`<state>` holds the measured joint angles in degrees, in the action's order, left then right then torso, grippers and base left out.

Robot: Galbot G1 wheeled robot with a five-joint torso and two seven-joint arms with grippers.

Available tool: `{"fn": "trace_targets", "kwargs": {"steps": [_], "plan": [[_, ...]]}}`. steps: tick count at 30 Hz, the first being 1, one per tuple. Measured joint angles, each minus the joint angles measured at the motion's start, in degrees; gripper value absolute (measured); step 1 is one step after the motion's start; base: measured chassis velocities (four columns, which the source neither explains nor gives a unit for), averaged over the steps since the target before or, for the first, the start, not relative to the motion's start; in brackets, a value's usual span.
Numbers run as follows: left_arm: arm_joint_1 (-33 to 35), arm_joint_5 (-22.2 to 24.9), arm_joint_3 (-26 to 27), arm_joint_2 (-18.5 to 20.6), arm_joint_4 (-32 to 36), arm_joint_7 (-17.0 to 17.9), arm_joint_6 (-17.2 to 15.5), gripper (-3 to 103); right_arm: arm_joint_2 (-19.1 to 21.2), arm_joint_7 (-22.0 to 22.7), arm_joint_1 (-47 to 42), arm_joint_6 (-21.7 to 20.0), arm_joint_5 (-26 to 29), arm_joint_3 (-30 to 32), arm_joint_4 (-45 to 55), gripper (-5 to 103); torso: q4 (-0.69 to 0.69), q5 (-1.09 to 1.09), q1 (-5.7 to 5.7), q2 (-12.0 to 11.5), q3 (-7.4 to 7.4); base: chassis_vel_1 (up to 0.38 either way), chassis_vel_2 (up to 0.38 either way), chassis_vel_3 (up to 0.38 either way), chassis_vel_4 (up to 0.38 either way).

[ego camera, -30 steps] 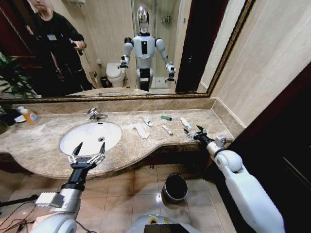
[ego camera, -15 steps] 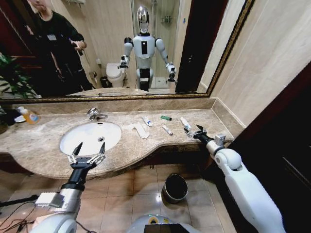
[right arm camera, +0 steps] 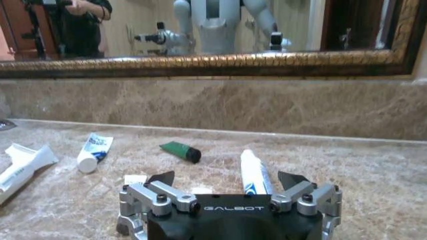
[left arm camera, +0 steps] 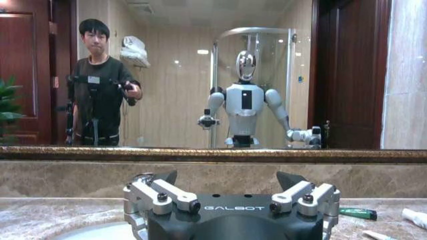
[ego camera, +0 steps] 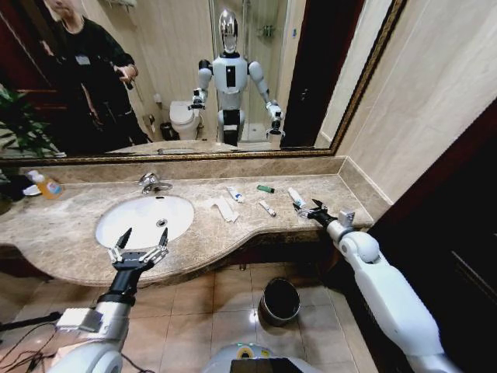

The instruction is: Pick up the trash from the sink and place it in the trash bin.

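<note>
Right gripper (ego camera: 305, 208), jaws wide, sits low over the counter (ego camera: 326, 190) — a white tube (right arm camera: 253, 173) at its 12 o'clock, green piece (right arm camera: 180, 151) at 11. Left gripper (ego camera: 139, 249) — spread — hovers at the sink (ego camera: 146, 219) front edge; trash bin (ego camera: 279, 301) stands on open floor.

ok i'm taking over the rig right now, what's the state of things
Left hand: open, empty, at the counter's front edge before the sink.
Right hand: open, empty, low over the marble, a white tube lined up between its fingers.
Trash lies on the counter right of the basin, not in it: white tubes, paper strips, green piece.
Trash bin: on the floor below the counter.
Done: nothing binned that I can see. Left: all pieces.
</note>
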<state>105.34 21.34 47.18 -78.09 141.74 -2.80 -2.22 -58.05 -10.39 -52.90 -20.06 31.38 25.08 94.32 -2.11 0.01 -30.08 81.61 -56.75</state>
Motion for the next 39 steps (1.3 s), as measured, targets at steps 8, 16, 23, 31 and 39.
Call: {"fn": "trace_targets", "kwargs": {"steps": [8,16,23,31,39], "plan": [[0.0,0.0,0.0,0.0,0.0,0.0,0.0,100,0.16,-0.78,4.56,-0.46,-0.48,-3.03,-4.35,100,0.0,-0.01,0.0,0.0,0.0,0.0,0.0,0.0,0.0],[0.0,0.0,0.0,0.0,0.0,0.0,0.0,100,-0.47,-1.88,8.93,-0.98,-0.75,-4.67,-9.35,100,0.0,0.0,0.0,0.0,0.0,0.0,0.0,0.0,0.0],[0.0,0.0,0.0,0.0,0.0,0.0,0.0,100,-1.31,-3.02,11.26,-1.19,-1.45,-5.55,-11.77,100,0.0,-0.01,0.0,0.0,0.0,0.0,0.0,0.0,0.0],[0.0,0.0,0.0,0.0,0.0,0.0,0.0,100,-2.12,-4.16,13.19,-2.25,-2.51,-6.01,-15.16,100,0.0,0.0,0.0,0.0,0.0,0.0,0.0,0.0,0.0],[0.0,0.0,0.0,0.0,0.0,0.0,0.0,100,-2.69,-4.63,12.81,-2.67,-3.29,-4.31,-16.25,100,0.0,-0.01,0.0,0.0,0.0,0.0,0.0,0.0,0.0]]}}
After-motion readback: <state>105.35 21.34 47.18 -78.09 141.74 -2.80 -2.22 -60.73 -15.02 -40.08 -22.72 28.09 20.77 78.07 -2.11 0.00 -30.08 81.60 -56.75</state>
